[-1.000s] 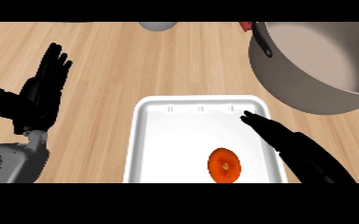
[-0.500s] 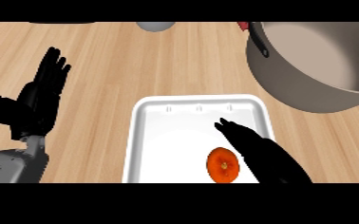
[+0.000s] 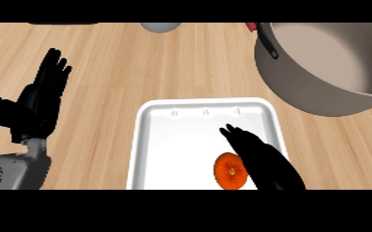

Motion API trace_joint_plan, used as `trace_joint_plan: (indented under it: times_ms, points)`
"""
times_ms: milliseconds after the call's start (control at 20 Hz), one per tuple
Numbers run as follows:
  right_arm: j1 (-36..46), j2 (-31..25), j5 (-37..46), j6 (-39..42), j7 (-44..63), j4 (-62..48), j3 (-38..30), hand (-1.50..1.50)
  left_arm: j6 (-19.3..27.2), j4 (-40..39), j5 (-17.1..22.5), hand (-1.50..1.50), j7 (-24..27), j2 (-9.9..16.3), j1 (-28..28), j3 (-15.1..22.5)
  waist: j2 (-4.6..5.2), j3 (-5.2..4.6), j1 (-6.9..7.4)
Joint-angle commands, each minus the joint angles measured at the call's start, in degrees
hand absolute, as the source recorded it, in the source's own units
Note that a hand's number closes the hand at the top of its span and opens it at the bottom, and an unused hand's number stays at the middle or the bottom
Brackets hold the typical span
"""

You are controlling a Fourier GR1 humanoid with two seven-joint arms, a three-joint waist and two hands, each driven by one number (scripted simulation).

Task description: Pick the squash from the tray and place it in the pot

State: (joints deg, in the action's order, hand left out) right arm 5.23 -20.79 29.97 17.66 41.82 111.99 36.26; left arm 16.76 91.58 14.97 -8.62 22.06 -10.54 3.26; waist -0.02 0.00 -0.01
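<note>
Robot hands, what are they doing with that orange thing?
The right hand is over the white tray, its straight fingers right beside the orange squash, which lies in the tray and hasn't been picked up. The big pot waits at the upper right with nothing seen inside. The left hand rests open at the left.

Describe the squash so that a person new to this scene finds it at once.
Find the white tray at the counter's near edge. A little right of its middle lies the squash, just left of the right hand. It is round and orange, the tray's only content.
</note>
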Motion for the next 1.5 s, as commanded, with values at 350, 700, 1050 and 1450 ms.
trace_joint_plan:
  times_ms: [350,700,1050,1450]
  points:
    - [0.81,6.90,7.68,0.50,-5.98,-10.42,-1.95,-1.50,-0.34,1.85,-5.90,0.00,-1.14,-5.90,0.34,-0.09,0.01,0.01,0.10]
    - [-1.67,9.03,10.47,0.05,-10.20,-14.10,-3.91,-1.50,-5.41,3.79,-5.14,0.00,-2.53,-4.92,2.65,-4.69,0.00,0.01,0.14]
    - [-2.04,6.28,16.43,-2.49,-21.31,-17.97,-0.73,1.50,-7.30,0.04,-4.67,0.00,-1.90,-4.46,-1.37,-7.78,0.02,0.00,-0.03]
    - [-0.77,9.92,19.43,-0.65,-22.82,-20.27,-3.50,1.50,-6.46,-1.92,-7.67,0.00,-3.40,-7.87,-3.88,-7.67,0.03,0.00,-0.09]
